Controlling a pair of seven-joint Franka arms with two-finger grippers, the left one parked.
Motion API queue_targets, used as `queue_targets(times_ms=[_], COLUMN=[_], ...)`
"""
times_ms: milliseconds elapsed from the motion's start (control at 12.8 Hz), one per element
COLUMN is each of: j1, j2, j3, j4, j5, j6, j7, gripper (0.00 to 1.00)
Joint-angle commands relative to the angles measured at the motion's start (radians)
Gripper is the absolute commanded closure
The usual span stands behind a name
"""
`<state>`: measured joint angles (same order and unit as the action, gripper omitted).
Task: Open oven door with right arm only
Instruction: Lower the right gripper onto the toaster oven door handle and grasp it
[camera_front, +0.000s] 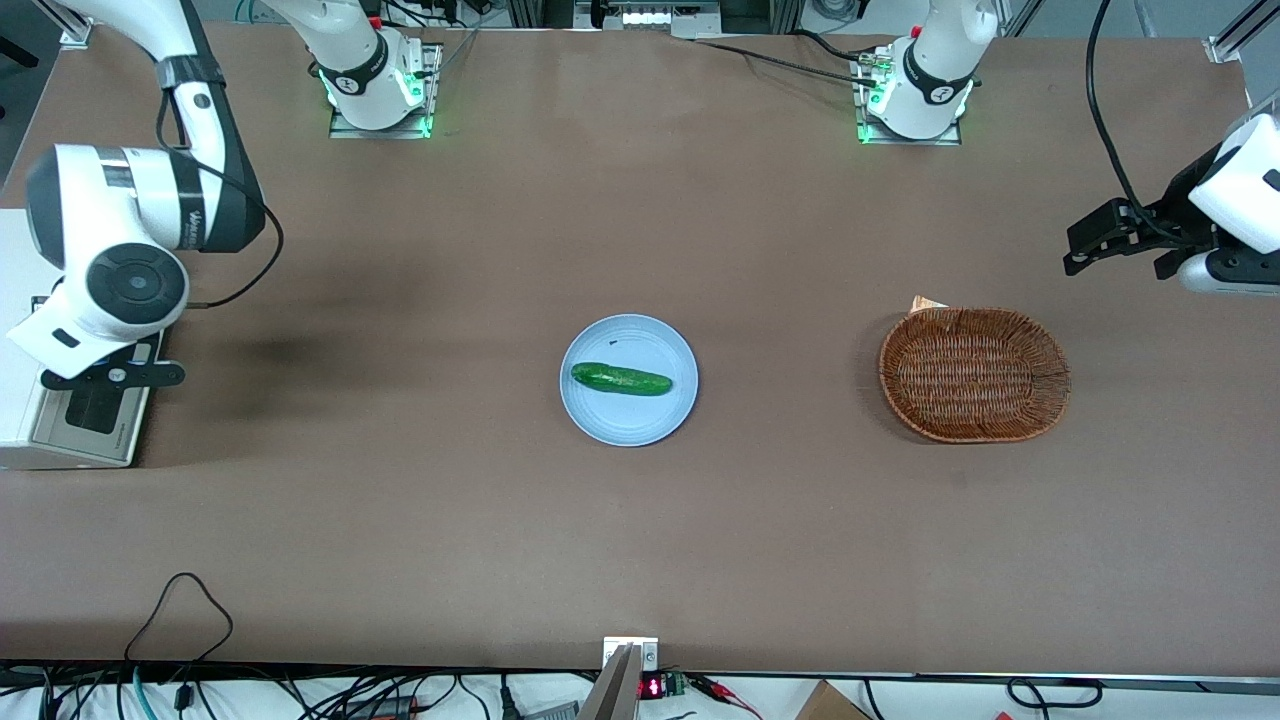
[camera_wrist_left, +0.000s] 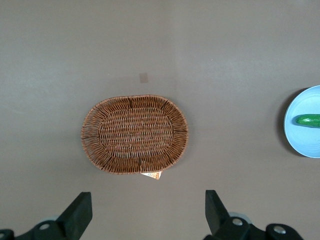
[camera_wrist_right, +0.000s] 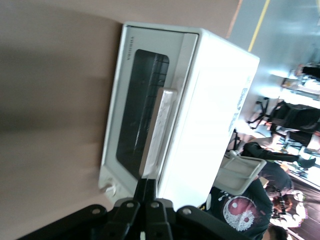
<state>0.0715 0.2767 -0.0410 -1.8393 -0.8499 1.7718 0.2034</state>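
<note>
The small cream-white toaster oven (camera_front: 18, 330) stands at the working arm's end of the table. Its oven door (camera_front: 85, 450) faces up toward the front camera, with cream-white frame and dark window. In the right wrist view the oven door (camera_wrist_right: 134, 115) lies flat against the oven body, with its pale bar handle (camera_wrist_right: 161, 131) standing off the glass. My right arm's gripper (camera_front: 112, 378) hangs just above the door. In the wrist view the gripper (camera_wrist_right: 149, 186) is shut, its black fingers (camera_wrist_right: 143, 189) pressed together with nothing between them, tips at one end of the handle.
A blue plate (camera_front: 600, 415) with a green cucumber (camera_front: 621, 379) lies mid-table. A brown wicker basket (camera_front: 974, 374) lies toward the parked arm's end and shows in the left wrist view (camera_wrist_left: 135, 134). A black cable (camera_front: 180, 600) loops near the table's front edge. An oven knob (camera_wrist_right: 110, 189) sits beside the fingers.
</note>
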Motion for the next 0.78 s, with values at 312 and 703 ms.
queue_targets(times_ms=[312, 703], j1=[-0.073, -0.09], j2=[0.053, 0.113], j3=[0.006, 0.006], j4=[-0.083, -0.101], j5=[-0.214, -0.331], j6=[0.11, 0.138], j7=[0.231, 0.395], gripper=[0.98, 0.98])
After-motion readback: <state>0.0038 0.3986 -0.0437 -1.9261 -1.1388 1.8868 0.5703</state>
